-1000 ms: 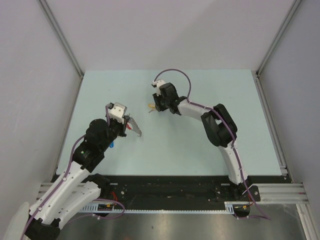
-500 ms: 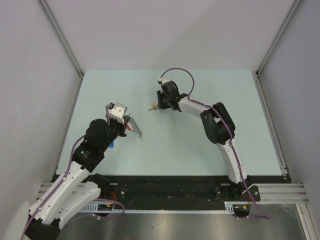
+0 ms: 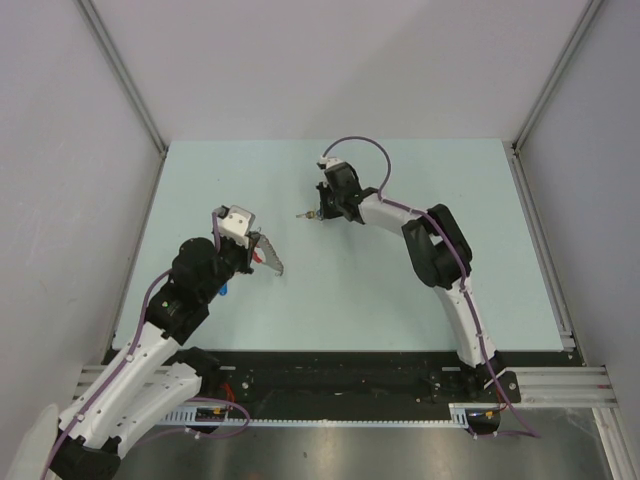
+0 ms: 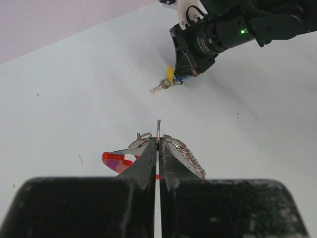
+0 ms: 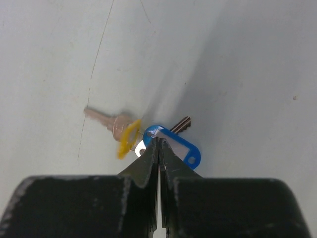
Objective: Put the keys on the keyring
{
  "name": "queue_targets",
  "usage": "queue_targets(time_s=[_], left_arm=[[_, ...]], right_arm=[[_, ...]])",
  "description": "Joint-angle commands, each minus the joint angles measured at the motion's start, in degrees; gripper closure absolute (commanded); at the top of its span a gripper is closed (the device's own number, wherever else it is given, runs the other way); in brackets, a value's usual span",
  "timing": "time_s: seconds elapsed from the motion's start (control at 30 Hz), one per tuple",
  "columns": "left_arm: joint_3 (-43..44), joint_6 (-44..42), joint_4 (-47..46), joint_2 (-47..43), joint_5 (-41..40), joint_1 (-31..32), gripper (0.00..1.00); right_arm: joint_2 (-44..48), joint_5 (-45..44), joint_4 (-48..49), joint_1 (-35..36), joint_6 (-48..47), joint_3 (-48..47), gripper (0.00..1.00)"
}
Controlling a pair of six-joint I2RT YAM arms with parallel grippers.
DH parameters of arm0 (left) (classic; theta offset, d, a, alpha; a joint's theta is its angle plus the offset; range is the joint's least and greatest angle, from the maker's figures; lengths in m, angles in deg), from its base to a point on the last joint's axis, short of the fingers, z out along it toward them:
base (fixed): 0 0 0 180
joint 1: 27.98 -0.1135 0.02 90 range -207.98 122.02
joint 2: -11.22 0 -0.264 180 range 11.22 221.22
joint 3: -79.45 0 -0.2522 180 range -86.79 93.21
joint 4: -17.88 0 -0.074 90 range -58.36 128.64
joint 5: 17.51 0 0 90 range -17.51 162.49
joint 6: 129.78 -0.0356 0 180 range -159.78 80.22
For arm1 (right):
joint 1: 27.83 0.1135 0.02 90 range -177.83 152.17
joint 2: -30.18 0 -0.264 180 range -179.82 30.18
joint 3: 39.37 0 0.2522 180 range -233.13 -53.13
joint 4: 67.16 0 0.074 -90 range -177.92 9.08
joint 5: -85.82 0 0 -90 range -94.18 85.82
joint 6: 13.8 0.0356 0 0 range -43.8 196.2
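My left gripper (image 3: 262, 250) is shut on the keyring (image 4: 158, 130), pinching a thin metal ring that stands up between the fingertips. Its silver chain (image 4: 190, 158) hangs to the right and its red tag (image 4: 114, 159) to the left. My right gripper (image 3: 319, 213) is shut on a small bunch of keys (image 3: 306, 214) just over the table's middle. In the right wrist view the tips (image 5: 158, 142) pinch at a blue tag (image 5: 179, 149), with a yellow-capped key (image 5: 119, 130) to the left and another key (image 5: 182, 124) behind. The bunch also shows in the left wrist view (image 4: 167, 82).
A small blue piece (image 3: 222, 290) lies on the pale blue table (image 3: 450, 200) beside my left arm. Grey walls and metal rails enclose the table on the left, the back and the right.
My right gripper has turned and shifted slightly down and closed on the keys. My left arm has stayed still with the keyring.
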Motion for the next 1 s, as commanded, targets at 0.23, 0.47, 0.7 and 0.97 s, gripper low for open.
queue_targets(time_s=[0.23,0.47,0.7,0.97], left_arm=[[0.2,-0.6,-2.6,-1.2,1.9,-0.3,1.00],[0.4,-0.1,-2.7,-1.8,3.0,-0.2,1.00],[0.1,-0.1,-2.8,-3.5,2.6,-0.2,1.00],[-0.1,0.1,-2.9,-4.8,1.7,-0.2,1.00]], right_arm=[[19.0,-3.0,-8.9,-0.2,-11.2,19.3,1.00],[27.9,-13.8,-11.3,4.5,-17.6,27.4,1.00],[38.4,-11.0,3.9,6.4,-17.7,39.5,1.00],[45.9,-5.9,26.6,8.5,-17.3,56.8,1.00]])
